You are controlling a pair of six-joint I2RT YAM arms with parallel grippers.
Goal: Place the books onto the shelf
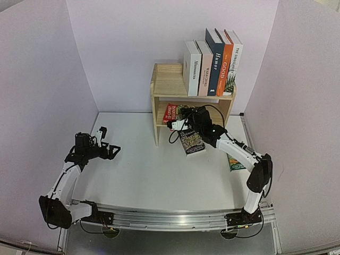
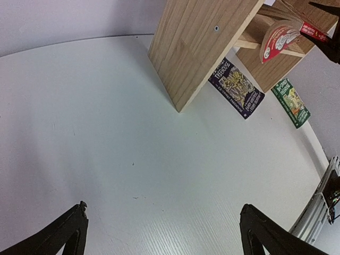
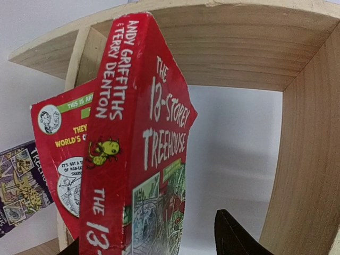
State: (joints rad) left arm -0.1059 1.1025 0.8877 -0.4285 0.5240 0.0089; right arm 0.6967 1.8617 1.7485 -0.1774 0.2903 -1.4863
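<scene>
Five books (image 1: 212,61) upright atop pine shelf (image 1: 167,82); red Treehouse (image 3: 138,154) at lower tier; purple paperback (image 1: 192,142), green paperback (image 1: 236,162) flat on table (image 1: 133,170).

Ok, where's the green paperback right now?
In the top view, the green paperback lies flat on the right side of the table, just right of the purple paperback and in front of the right end of the shelf.

Shelf (image 1: 169,79) lower bay — red book (image 1: 170,111) blocks left, right half free.

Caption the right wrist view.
Right tool is open around the red Treehouse paperback at the lower opening of the pine shelf.
</scene>
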